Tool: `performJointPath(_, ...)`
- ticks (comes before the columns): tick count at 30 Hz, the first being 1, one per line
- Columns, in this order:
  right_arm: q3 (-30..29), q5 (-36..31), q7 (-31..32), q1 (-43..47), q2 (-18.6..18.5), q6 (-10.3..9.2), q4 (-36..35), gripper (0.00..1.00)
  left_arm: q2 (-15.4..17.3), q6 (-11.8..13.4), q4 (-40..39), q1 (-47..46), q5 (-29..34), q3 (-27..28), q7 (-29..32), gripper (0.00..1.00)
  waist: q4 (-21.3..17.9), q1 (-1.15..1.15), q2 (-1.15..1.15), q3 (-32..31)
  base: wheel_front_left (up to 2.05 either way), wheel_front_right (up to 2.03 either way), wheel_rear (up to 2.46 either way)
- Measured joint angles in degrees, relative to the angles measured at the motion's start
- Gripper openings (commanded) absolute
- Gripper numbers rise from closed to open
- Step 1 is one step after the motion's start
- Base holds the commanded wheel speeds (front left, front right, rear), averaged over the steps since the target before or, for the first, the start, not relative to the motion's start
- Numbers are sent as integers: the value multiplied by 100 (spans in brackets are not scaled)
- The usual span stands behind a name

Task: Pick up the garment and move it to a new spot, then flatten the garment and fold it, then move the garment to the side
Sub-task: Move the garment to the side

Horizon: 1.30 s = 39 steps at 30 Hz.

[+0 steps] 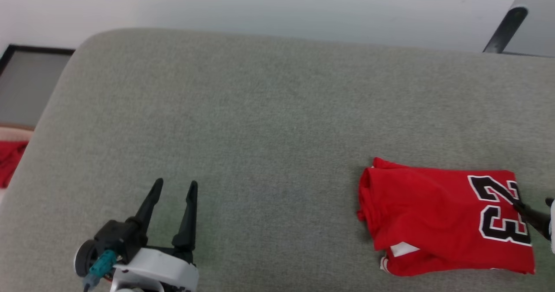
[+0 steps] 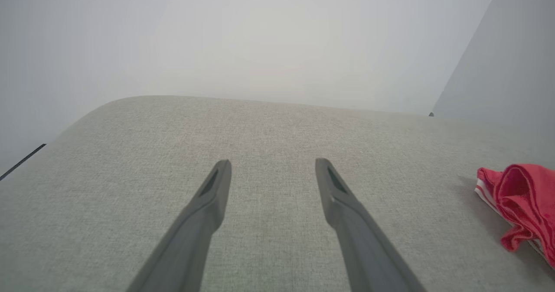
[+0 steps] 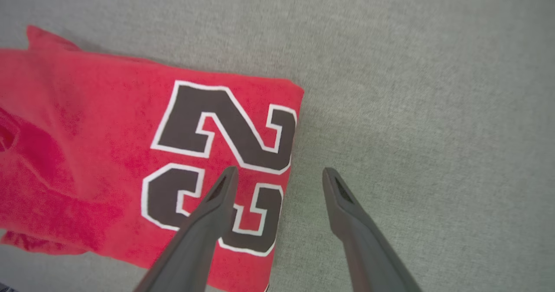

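Note:
The garment [image 1: 433, 214] is a red jersey with a black, white-edged "23", lying folded into a rectangle on the grey cushion at the right of the head view. White trim peeks out at its lower left corner. My right gripper [image 3: 279, 175] hovers open over the garment's [image 3: 108, 144] right edge: one finger is above the number, the other above bare cushion. In the head view the right gripper [image 1: 535, 205] shows at the right border. My left gripper [image 1: 175, 186] stands open over bare cushion at the lower left, far from the garment. The left wrist view shows the left gripper [image 2: 273, 164] open, with the garment's bunched edge [image 2: 520, 201] at its right.
The grey cushion [image 1: 260, 123] spans the scene, with a rounded far left corner and a pale wall behind. A plain red cloth [image 1: 11, 160] lies off the cushion at the far left. A dark leg [image 1: 505, 30] stands at the top right.

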Motion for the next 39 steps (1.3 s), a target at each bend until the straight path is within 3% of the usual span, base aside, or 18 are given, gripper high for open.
performJointPath(6,-37,158,541,209,-82,0,35,100,-53,-76,193,-229,7,-27,-81,100,169,0,0,284,0,0,0)
performJointPath(16,83,-66,207,196,111,-2,587,100,-149,-164,444,-499,35,-69,-143,100,311,0,0,589,0,0,0)
performJointPath(17,126,-66,147,185,113,-4,614,49,-149,-169,464,-511,43,-70,-147,100,311,0,0,582,0,0,0)
performJointPath(18,166,-66,81,179,112,-5,644,33,-152,-170,480,-514,43,-69,-148,100,307,0,0,568,0,0,0)
performJointPath(19,226,-65,4,174,110,-21,670,0,-152,-186,499,-516,43,-65,-149,100,298,0,0,554,0,0,0)
performJointPath(32,147,268,-1257,156,374,7,934,0,-190,-272,646,-544,59,-57,-174,100,5,0,0,410,0,0,0)
performJointPath(39,-400,292,-1791,91,100,4,1071,0,-123,-323,614,-597,93,-42,-175,100,-396,0,0,428,0,0,0)
